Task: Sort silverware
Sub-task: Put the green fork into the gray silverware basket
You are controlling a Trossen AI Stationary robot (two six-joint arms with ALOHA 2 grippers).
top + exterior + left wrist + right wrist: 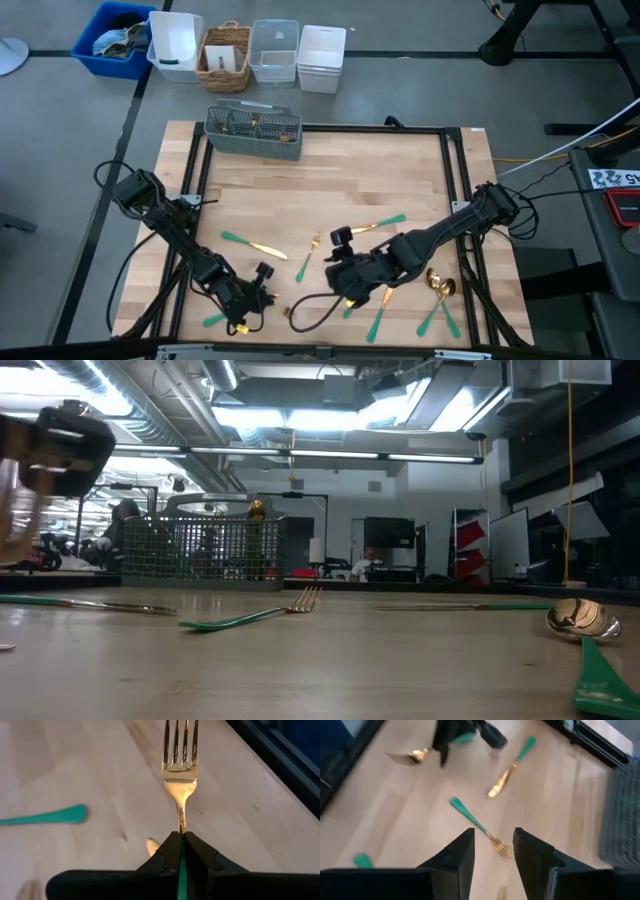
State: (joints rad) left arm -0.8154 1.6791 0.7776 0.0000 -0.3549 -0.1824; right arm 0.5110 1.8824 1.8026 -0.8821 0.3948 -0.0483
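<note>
The left gripper (243, 318) works at the 7 o'clock corner of the wooden table (330, 180), close to the front edge. Its jaws are clamped tight on the teal handle of one fork (179, 775); in the left wrist view the gold tines project forward past the fingertips, over bare wood.

The right gripper (492, 842) hovers near the table centre, toward 5 o'clock. Its jaws stand part open and grip nothing. A second fork (479, 828) lies on the wood ahead of its fingers (460, 851); in the high view that fork (308, 256) sits just at 9 o'clock of the gripper.

Edges and clearance: a dark metal frame (455, 190) borders the table. The upper half of the surface carries only a grey mesh caddy (254, 131) at the 11 o'clock edge. The silverware lies in the lower half and in the caddy.

Count, as far as the high view resolves:
- Forks: two confirmed, one held and one loose.
- Knives (253, 246): two, one at 8 o'clock of centre and one just beyond the right gripper.
- Spoons (440, 285): two gold bowls, at 4 o'clock near the frame.
- Other teal-handled pieces lie beneath and beside the right arm; their type cannot be told.

Five bins (272, 52) stand beyond the 12 o'clock edge, off the table.
</note>
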